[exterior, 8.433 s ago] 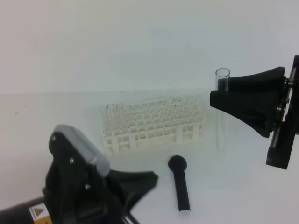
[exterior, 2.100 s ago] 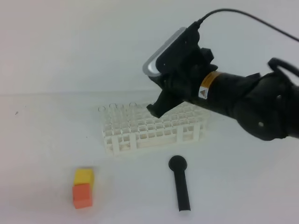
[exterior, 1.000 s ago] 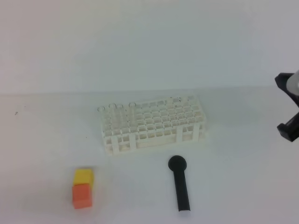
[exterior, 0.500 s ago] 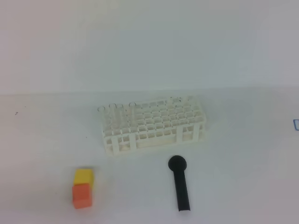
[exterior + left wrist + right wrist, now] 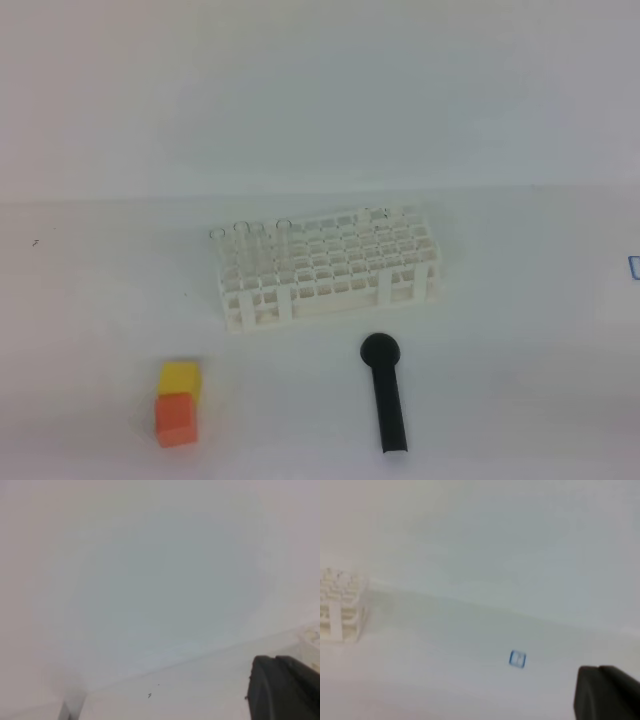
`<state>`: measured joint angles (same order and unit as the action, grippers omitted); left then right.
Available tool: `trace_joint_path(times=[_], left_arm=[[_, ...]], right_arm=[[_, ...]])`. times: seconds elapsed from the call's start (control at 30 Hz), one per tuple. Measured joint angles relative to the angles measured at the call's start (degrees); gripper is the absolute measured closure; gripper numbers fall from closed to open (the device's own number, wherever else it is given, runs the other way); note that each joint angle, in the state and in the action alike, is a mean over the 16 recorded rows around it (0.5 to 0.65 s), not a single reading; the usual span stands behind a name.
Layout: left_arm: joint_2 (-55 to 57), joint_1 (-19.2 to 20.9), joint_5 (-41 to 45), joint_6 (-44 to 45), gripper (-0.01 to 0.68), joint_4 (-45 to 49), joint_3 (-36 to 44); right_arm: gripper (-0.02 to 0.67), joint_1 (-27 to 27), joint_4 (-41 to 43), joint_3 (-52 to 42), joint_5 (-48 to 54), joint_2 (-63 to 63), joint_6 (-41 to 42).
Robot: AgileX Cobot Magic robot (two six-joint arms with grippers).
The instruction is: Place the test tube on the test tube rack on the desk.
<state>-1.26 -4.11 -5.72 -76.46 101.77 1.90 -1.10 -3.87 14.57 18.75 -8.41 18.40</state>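
The white test tube rack (image 5: pixel 328 268) stands on the desk (image 5: pixel 520 330) in the middle of the exterior high view; its end also shows at the left edge of the right wrist view (image 5: pixel 337 605). Clear rims of test tubes rise upright from the rack's back-left holes, one test tube (image 5: pixel 284 224) furthest right among them. Neither arm appears in the exterior high view. Only a black tip of my left gripper (image 5: pixel 280 685) and of my right gripper (image 5: pixel 605 692) shows in each wrist view, both shut, nothing held, far from the rack.
A black round-headed stick-shaped tool (image 5: pixel 385 395) lies in front of the rack. A yellow block (image 5: pixel 179 379) and an orange block (image 5: pixel 175 419) sit at the front left. A small blue mark (image 5: pixel 517 658) is on the desk at the right.
My right arm, at the right edge earlier, has left the exterior high view. Rack, tubes, tool and blocks have not moved.
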Motion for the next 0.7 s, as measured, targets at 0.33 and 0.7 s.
trace_joint_path(times=[0.33,0.7], left_arm=[[0.0,0.0,0.0,-0.05,0.673,0.0,0.0],[0.0,0.0,0.0,-0.06,0.673,0.0,0.0]], right_arm=[[0.65,1.21,0.94,-14.19,-2.25,8.31,-8.42],[0.65,1.26,2.88,-16.07,0.53,8.73,-11.65]])
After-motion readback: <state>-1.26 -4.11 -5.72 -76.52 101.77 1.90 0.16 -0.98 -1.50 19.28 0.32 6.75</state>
